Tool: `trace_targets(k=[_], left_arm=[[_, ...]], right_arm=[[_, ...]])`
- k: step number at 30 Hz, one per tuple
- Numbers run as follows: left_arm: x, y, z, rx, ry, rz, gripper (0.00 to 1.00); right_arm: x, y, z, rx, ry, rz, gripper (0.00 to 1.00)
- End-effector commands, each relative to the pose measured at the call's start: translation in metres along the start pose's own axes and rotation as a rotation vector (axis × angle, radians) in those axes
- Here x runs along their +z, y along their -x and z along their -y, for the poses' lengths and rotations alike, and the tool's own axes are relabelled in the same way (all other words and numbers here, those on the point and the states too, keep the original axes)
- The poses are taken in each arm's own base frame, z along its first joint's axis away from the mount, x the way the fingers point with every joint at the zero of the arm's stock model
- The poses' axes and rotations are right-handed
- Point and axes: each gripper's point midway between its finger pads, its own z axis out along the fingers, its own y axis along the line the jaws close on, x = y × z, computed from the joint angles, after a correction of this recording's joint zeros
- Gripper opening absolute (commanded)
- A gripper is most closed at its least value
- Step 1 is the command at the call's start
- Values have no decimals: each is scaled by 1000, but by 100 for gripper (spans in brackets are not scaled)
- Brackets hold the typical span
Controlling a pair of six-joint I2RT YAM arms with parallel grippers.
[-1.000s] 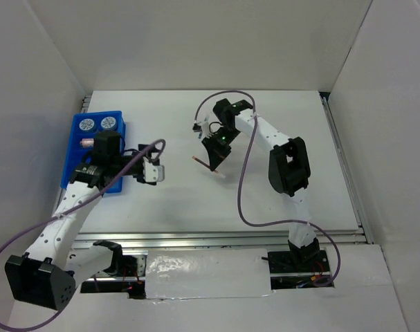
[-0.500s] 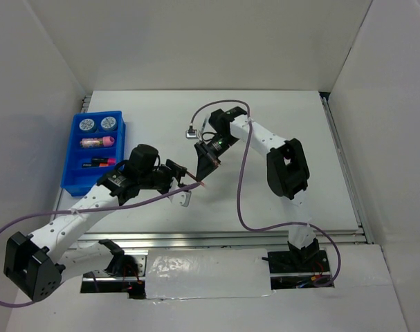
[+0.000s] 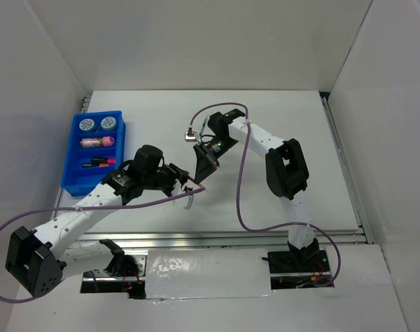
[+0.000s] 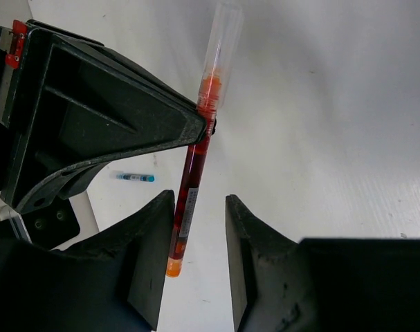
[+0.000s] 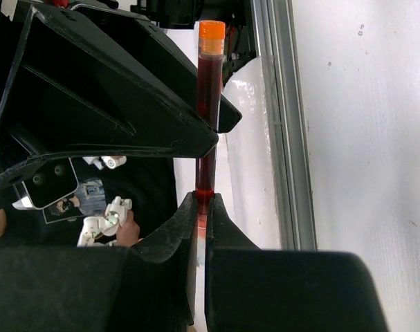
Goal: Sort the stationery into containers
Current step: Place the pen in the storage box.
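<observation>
1. Top external view: the tray sits on the desk at the left edge, toward the far-left corner.
2. Tray contents: two tape rolls lie side by side in the far compartment. A glue stick lies in the next one toward the near edge, and a highlighter in the one after that.
3. Left wrist view: the red pen is off the desk, gripped near its clear-capped end by the right gripper. Its orange end points down past the left gripper.
4. Right gripper: both fingers are pressed flat against the red pen. The right wrist view confirms this, with no gap at the contact point.
5. Left gripper: the jaws stand apart at a moderate width, one on each side of the red pen's lower half. The pen runs close along one finger and stands clear of the other. Whether it touches the near finger cannot be told.
6. Position: both grippers meet above the desk, left of centre and about midway between the far and near edges, well apart from the tray.
7. A blue pen lies flat on the desk beyond the grippers, untouched.
</observation>
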Motion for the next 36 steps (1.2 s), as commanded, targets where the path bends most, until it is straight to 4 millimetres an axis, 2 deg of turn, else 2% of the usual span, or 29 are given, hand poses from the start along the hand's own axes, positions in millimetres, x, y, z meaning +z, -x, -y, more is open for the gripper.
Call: trace_targets(k=[1, 3, 6, 15, 16, 18, 19, 21, 22, 24, 25, 27, 28, 29, 31, 33, 34, 35, 36], left_arm=[[0, 11, -3, 41, -7, 50, 47], [1, 13, -5, 43, -5, 58, 42], [1, 15, -3, 35, -18, 61, 28], [2, 18, 1, 27, -11, 66, 31], [1, 18, 0, 20, -10, 65, 28], [3, 18, 3, 9, -29, 65, 16], [3, 19, 2, 3, -30, 66, 11], [-1, 17, 1, -28, -25, 62, 3], [-4, 17, -1, -43, -15, 66, 1], [-12, 8, 3, -86, -18, 48, 0], [-18, 10, 3, -97, -15, 63, 0], [-31, -3, 2, -150, 0, 41, 0], [-39, -2, 7, -170, -14, 50, 0], [-48, -15, 8, -209, -1, 21, 0], [-63, -23, 14, -236, -5, 4, 0], [-86, -49, 16, -287, 25, -69, 0], [-102, -69, 15, -341, 63, -114, 0], [-112, -80, 9, -303, 64, -132, 0], [-124, -92, 12, -328, 65, -153, 0]], right_arm=[[-1, -12, -27, 89, 44, -23, 0], [-1, -12, -27, 88, 44, -23, 0], [0, -12, -29, 86, 48, -25, 0], [6, -13, -31, 83, 52, -41, 0], [6, -12, -33, 78, 54, -39, 0], [6, -10, -35, 75, 51, -39, 0], [6, -10, -33, 78, 42, -42, 9], [4, -10, -32, 83, 39, -37, 21], [2, -10, -32, 85, 37, -31, 40], [-8, -5, -33, 90, 34, -3, 54], [-11, -3, -34, 88, 30, 6, 62], [-27, 3, -35, 78, 18, 50, 64], [-36, 6, -38, 63, -1, 73, 65], [-43, 10, -37, 64, -12, 98, 65], [-69, 16, -32, 62, -41, 169, 65], [-93, 19, -21, 66, -91, 222, 65], [-100, 17, -15, 62, -135, 230, 65], [-111, 16, -9, 69, -156, 256, 65], [-115, 15, -6, 69, -167, 264, 65]])
